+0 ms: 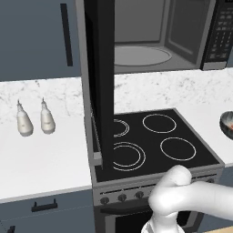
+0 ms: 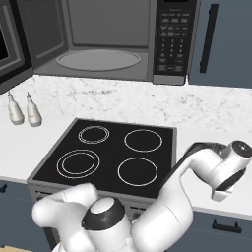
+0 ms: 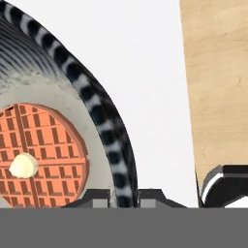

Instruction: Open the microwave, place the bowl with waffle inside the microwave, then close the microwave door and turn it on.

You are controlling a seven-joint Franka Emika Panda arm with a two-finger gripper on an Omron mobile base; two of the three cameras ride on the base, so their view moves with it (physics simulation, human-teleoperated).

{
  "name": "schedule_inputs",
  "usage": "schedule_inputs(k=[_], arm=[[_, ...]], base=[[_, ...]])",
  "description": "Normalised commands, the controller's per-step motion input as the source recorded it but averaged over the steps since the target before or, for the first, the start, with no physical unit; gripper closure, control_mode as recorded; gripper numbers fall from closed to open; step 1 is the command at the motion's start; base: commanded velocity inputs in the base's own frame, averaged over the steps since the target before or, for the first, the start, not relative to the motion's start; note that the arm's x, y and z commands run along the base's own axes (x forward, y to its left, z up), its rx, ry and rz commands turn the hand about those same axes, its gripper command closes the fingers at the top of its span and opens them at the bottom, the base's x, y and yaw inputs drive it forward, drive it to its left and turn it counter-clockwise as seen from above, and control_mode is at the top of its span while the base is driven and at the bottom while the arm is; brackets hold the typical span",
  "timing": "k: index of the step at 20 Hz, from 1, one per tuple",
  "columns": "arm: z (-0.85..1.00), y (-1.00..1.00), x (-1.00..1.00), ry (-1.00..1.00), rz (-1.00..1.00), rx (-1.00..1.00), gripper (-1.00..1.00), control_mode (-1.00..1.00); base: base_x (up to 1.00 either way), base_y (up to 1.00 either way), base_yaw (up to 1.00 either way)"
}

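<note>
The microwave (image 1: 182,36) hangs above the stove with its grey inside and round turntable plate (image 1: 139,55) showing. The microwave door (image 1: 102,68) stands wide open, edge-on over the stove's left side. On the white counter to the right of the stove sits the bowl (image 1: 226,124), dark with pale stripes. Close up, the bowl (image 3: 97,116) holds the orange-brown waffle (image 3: 38,155) with a pale pat on it. My gripper (image 3: 125,198) is shut on the bowl's near rim, one fingertip inside and one outside. The bent arm (image 2: 216,167) reaches down over that spot.
A black stovetop (image 1: 159,136) with several ring burners lies below the microwave. Two pale bottles (image 1: 34,119) stand on the left counter. The keypad panel (image 2: 172,39) is on the microwave's right. Past the counter edge (image 3: 186,97) lies wooden floor (image 3: 218,72).
</note>
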Motion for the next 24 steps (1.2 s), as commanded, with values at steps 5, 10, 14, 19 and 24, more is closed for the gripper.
schedule_inputs(k=[5,10,14,19,24], arm=[[0.96,0.22,-0.48,-0.09,0.0,0.0,1.0,-1.0],[0.82,0.31,-0.61,-0.17,0.0,-0.03,1.0,-1.0],[0.8,0.52,-0.4,-0.21,0.0,-0.02,1.0,-1.0],[0.82,0.62,-0.4,-0.14,0.0,-0.02,1.0,-1.0],[0.75,0.67,-0.12,-0.14,0.03,-0.03,1.0,-1.0]], base=[[0.0,0.0,0.0],[0.0,0.0,0.0],[0.0,0.0,0.0],[0.0,0.0,0.0],[0.0,0.0,0.0]])
